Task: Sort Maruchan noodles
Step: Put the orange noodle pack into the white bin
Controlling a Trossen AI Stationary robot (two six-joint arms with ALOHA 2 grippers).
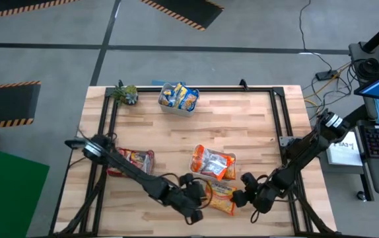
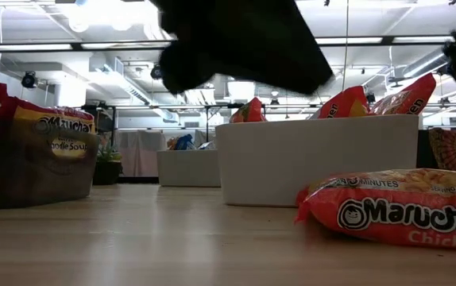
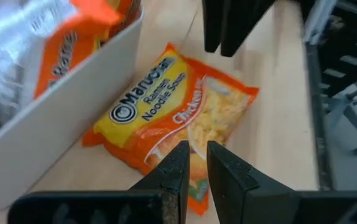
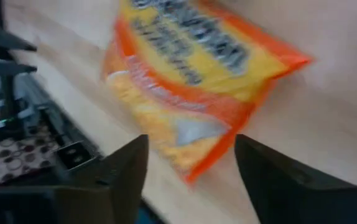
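An orange Maruchan noodles packet [image 1: 221,196] lies flat on the wooden table near its near edge, label up [image 3: 166,109]. My left gripper [image 3: 194,163] hovers just left of it, its fingers almost together with only a narrow slit and nothing between them. My right gripper [image 4: 191,142] stands open at the packet's right end [image 4: 191,134], one finger on either side of a corner. I see no touch there. More orange packets stand in a white tray [image 1: 203,173] just beyond.
A dark tray [image 1: 151,158] with red packets [image 1: 131,158] sits at the left under my left arm. A tray [image 1: 176,109] of blue-and-yellow packets and a small plant [image 1: 125,94] stand at the far edge. Bare wood lies between the trays. A black frame [image 1: 288,132] runs along the right side.
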